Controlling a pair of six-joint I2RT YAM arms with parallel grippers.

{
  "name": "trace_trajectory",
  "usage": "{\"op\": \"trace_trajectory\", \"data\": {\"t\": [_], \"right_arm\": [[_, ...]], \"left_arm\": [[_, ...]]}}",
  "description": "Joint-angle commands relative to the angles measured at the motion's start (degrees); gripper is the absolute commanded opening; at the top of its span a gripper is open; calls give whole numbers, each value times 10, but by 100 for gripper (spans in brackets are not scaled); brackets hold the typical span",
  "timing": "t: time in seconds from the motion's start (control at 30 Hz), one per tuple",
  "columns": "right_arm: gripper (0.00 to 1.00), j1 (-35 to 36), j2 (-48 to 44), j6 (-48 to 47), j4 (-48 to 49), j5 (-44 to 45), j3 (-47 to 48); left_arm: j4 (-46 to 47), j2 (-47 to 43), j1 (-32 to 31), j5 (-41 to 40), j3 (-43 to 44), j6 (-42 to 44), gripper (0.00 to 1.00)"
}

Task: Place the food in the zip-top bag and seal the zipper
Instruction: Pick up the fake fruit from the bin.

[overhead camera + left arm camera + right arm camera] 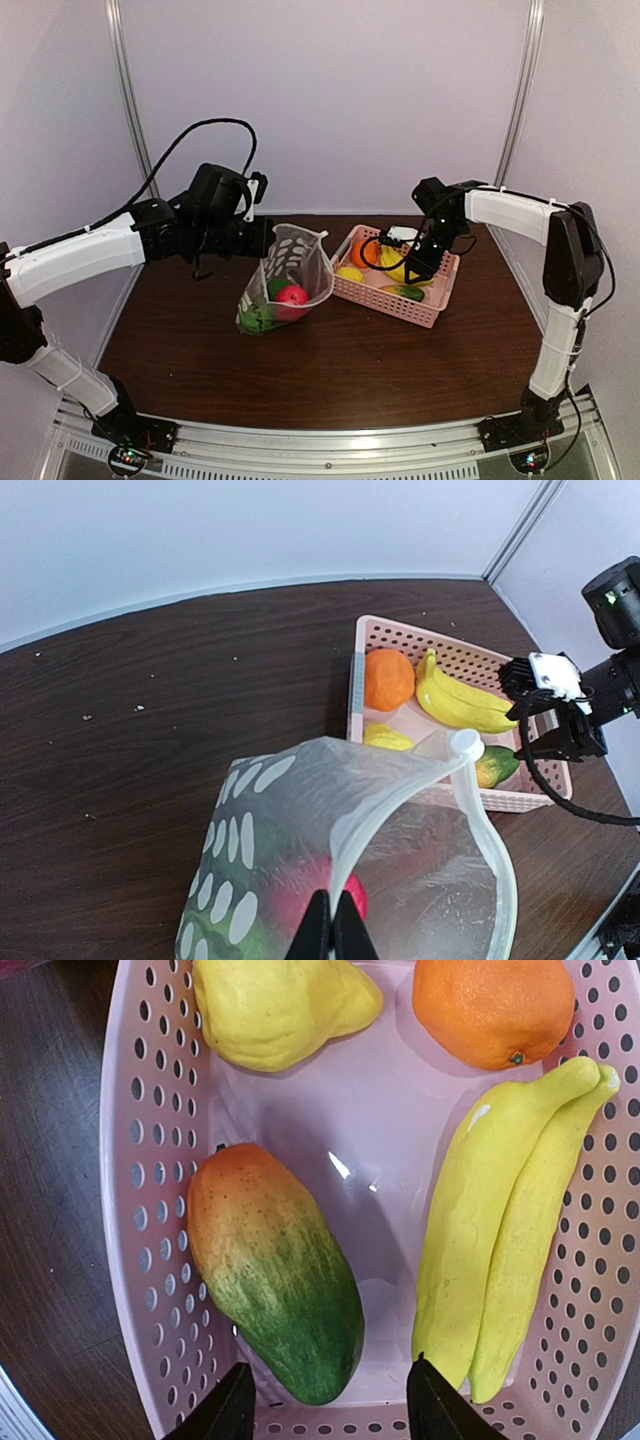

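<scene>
**Bag part-filled, four pieces left in the basket**

At frame centre, the left gripper [333, 935] pinches the rim of the zip-top bag [296, 252], with the red apple [293, 295] and green vegetables [256, 318] inside. At right, the right gripper [330, 1405] hangs jaws apart over the pink basket [400, 302]. The orange [495, 1005], lemon [280, 1005], bananas [500, 1220] and mango [275, 1270] remain, and the zipper [490, 840] is unsealed.

Dark wood table [400, 360], polka-dot zip-top bag [295, 262] resting mid-table, pink basket [425, 312] just right of it

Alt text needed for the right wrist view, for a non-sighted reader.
The right gripper, jaws apart, hangs over a pink basket, between a green-and-orange fruit and yellow bananas. An orange and a yellow lemon lie at the basket's far end.
</scene>
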Motion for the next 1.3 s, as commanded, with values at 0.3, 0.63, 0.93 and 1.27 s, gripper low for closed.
{"op": "trace_trajectory", "data": {"t": [0.3,0.63,0.93,1.27], "right_arm": [[58,6,62,-27,-38,-26,57],[64,10,83,-55,-59,-38,48],[69,12,113,-54,-57,-36,48],[69,12,129,-46,-46,-28,49]], "left_arm": [[16,5,4,3,1,-2,0],[14,7,4,5,6,-7,0],[14,10,4,12,6,-11,0],[14,9,5,16,4,-17,0]]}}
